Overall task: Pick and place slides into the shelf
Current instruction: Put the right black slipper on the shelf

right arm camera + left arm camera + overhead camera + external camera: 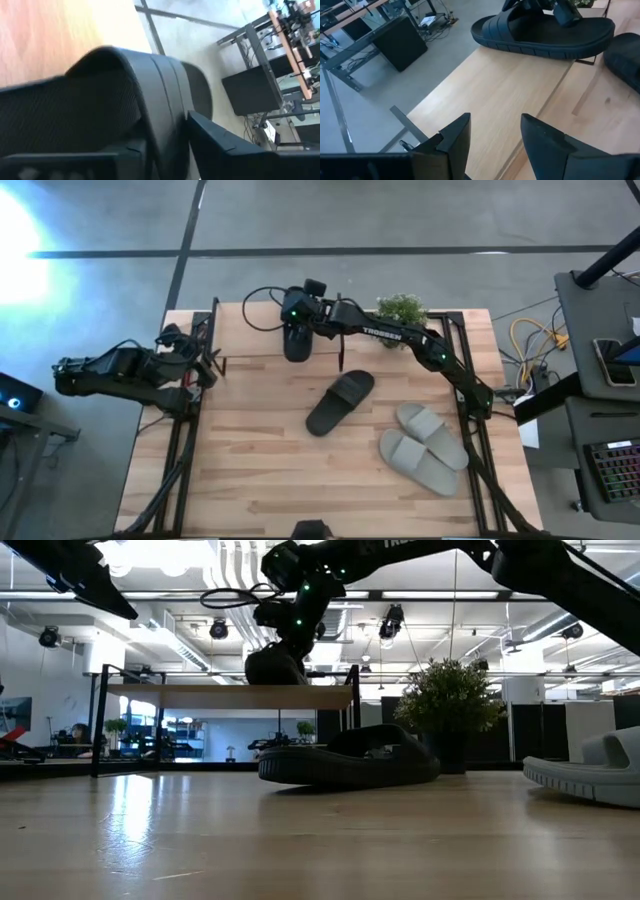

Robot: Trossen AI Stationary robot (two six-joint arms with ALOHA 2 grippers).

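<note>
Left of the shelf (pixel 300 330), the left pincer (pixel 205 365) waits above the surface (pixel 260 470), its fingers standing apart on nothing. On the shelf's top board lies one black slide (pixel 297 340), the right pincer (pixel 298 315) over it with a finger at the strap; whether it grips or has let go I cannot tell. In front of the shelf's right end, the second black slide (pixel 340 402) lies apart on the surface, the grey pair (pixel 425 445) farther right, touching each other. These slides look light, soft and springy, best pinched across the wide strap. Room between them is open; the plant (pixel 402 308) and the shelf's thin frames crowd the far edge.
</note>
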